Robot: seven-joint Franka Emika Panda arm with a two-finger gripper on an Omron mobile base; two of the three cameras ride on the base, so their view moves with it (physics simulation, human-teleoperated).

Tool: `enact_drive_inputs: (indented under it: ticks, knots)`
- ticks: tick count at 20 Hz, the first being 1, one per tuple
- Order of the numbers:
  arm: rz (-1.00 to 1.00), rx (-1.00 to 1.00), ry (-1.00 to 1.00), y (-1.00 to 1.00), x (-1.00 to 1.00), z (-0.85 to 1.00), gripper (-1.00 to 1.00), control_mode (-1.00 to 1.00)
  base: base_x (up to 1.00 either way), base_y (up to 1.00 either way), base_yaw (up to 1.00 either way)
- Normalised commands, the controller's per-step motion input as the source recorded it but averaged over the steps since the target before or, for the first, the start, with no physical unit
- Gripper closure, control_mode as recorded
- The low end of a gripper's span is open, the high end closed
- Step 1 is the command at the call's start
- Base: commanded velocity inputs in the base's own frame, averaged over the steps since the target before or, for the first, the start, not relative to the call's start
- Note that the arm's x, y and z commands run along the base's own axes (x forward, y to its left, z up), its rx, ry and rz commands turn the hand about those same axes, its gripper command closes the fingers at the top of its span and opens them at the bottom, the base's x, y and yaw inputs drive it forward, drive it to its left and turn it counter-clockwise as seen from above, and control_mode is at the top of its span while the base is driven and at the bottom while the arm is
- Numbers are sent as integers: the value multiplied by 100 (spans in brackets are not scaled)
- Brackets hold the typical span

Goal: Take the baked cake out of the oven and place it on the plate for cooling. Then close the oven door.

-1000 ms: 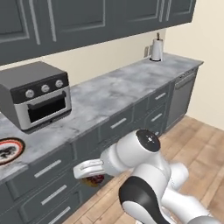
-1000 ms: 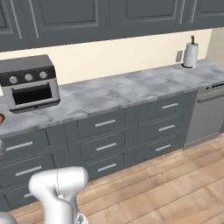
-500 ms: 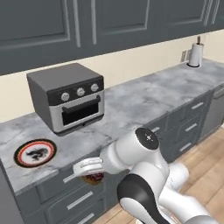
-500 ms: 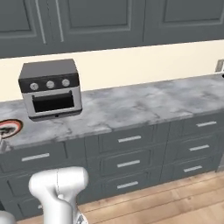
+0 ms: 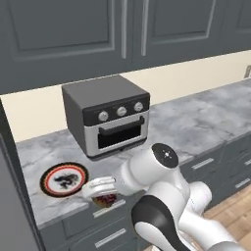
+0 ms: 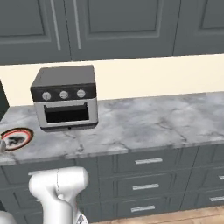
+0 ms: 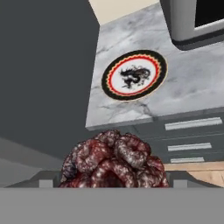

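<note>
In front of the worktop [image 5: 196, 122] edge, the gripper [image 5: 104, 192] grasps the baked cake [image 7: 114, 159]; lift, centre over the plate [image 7: 134, 75] before lowering.

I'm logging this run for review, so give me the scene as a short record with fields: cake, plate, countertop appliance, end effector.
cake: dark reddish-brown lump held in the end effector, in front of the counter edge
plate: round, red-rimmed with a dark motif, bare, on the marble counter
appliance: small silver and black toaster oven, three knobs, door shut
end effector: closed on the cake, short of the plate
</note>
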Motion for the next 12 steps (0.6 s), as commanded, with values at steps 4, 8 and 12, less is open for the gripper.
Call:
enact_drive_inputs:
  ticks: [4, 8, 12]
  knots:
    - [0, 0, 0, 0, 0, 0, 100, 100, 73, -20, 24]
    - [0, 0, 0, 0, 0, 0, 100, 100, 72, -20, 24]
    - [0, 0, 0, 0, 0, 0, 100, 100, 55, -7, 24]
